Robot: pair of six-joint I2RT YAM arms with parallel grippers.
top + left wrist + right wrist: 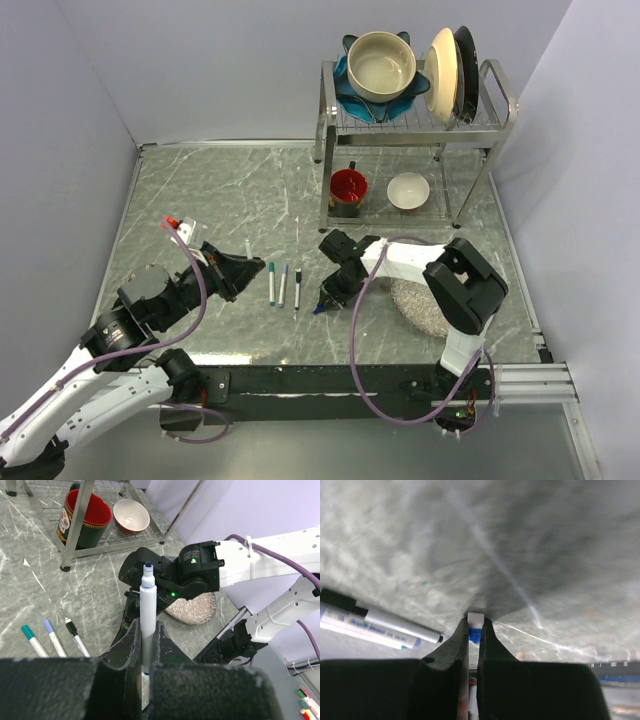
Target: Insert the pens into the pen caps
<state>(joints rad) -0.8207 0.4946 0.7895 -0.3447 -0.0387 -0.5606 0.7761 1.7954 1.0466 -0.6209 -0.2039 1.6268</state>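
My left gripper (pixel 238 272) (pixel 145 636) is shut on a white-grey pen (pixel 147 605). The pen's dark tip points up; in the top view it shows as a thin pale stick (pixel 247 244). My right gripper (pixel 326 298) (pixel 475 625) is low over the table, shut on a small blue pen cap (pixel 475 634) (pixel 318 309) with a white end. Three more pens lie side by side between the grippers, with a teal end (pixel 271 283), a blue end (pixel 283 285) and a black end (pixel 297 289). They also show in the left wrist view (pixel 52 638) and partly in the right wrist view (pixel 390 625).
A metal dish rack (pixel 500 95) stands at the back right with a bowl (pixel 381 65) and plates (pixel 450 62) on top. A red mug (pixel 348 189) and a white bowl (pixel 408 190) sit below. A speckled grey pad (pixel 418 307) lies under the right arm.
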